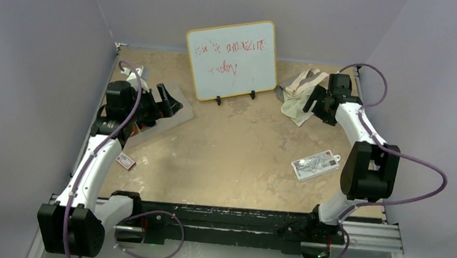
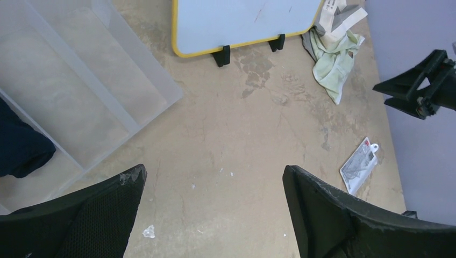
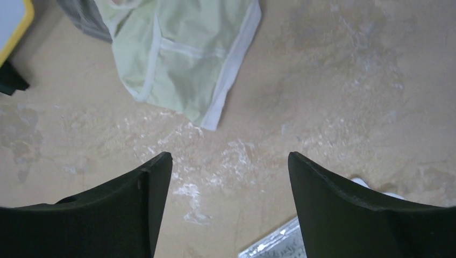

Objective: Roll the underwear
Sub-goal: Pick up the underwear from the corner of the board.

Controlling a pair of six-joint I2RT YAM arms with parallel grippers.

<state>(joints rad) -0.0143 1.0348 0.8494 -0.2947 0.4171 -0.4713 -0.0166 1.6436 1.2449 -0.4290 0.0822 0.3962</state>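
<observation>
Whiteboard [image 1: 232, 59] just beside cream underwear [image 1: 295, 105]

Navy underwear [image 2: 21, 146] half beyond the left edge; whiteboard [image 1: 232, 57] scrawl messy but legible

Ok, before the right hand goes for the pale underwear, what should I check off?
1. The right hand is open, empty: ok.
2. The left hand is open, empty: ok.
3. The pale green underwear lies unrolled ahead of the right hand: ok.
4. It lies free of the grey underwear: not ok, they overlap.
5. The printed card is apart from that pile: ok.
6. The navy underwear in the clear bin is rolled: cannot tell, mostly out of frame.
</observation>
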